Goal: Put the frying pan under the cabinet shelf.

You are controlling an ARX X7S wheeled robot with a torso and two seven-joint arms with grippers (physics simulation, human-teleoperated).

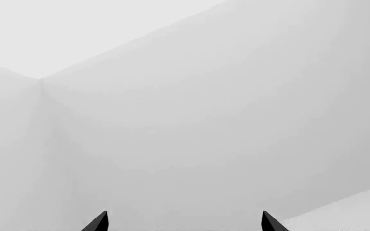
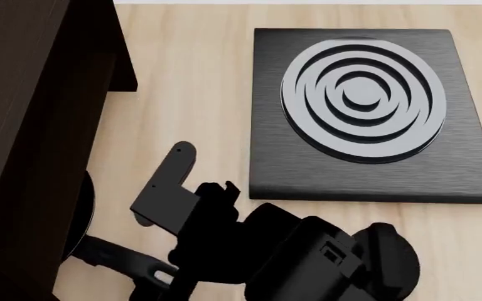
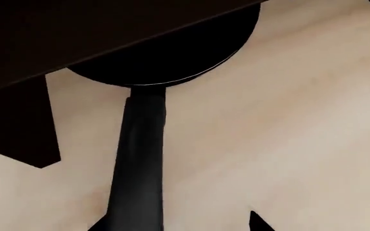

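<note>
The frying pan [image 3: 172,57] sits mostly tucked beneath the cabinet shelf [image 2: 23,125], the big dark wood-grain box that fills the left of the head view; only a sliver of the pan's round edge pokes out past the cabinet's side there, low on the light wooden surface [image 2: 199,75]. From the right wrist camera, the pan's bowl is largely shadowed by the cabinet's dark underside, a thin pale arc of rim catching light, and its long black handle [image 3: 140,163] runs back out toward the right gripper [image 3: 178,226]. The right gripper's fingers [image 3: 259,222] stand apart with the handle lying close along one of them; I cannot tell whether that finger touches it, and nothing is pinched between them. The right arm [image 2: 308,257] bulks black in the lower part of the head view. Well to the right lies the square black burner plate [image 2: 291,163] with grey concentric rings. The left gripper [image 1: 185,222] shows two dark tips spread wide, holding nothing, pointed at bare pale walls [image 1: 204,120].
</note>
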